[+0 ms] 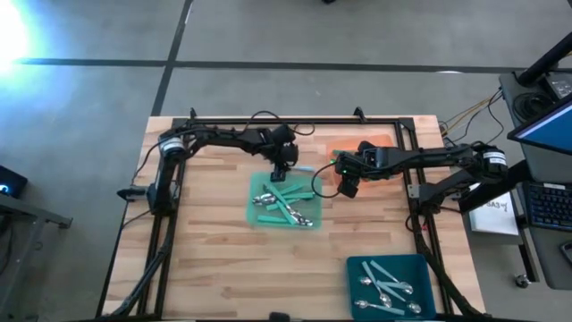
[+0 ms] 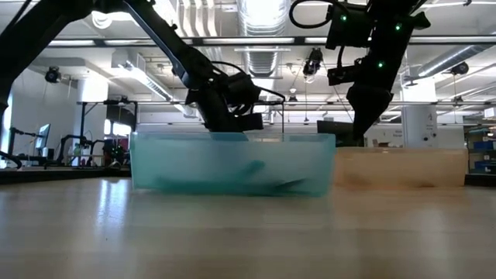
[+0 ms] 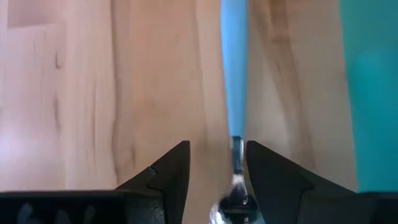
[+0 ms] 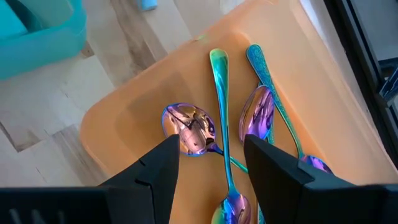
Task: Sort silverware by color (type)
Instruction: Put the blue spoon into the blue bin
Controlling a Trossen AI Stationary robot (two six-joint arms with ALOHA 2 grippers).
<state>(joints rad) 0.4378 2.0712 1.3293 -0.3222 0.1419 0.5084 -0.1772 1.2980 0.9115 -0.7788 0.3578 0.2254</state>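
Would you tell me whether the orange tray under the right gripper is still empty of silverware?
No, the right wrist view shows several iridescent purple spoons already lying in the orange tray, below the open right gripper.

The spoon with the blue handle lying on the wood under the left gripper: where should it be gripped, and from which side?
Grip the blue-handled spoon at its slim handle, beside the silver neck, coming straight down. It lies flat on the table, and the open left gripper has one finger on each side of it.
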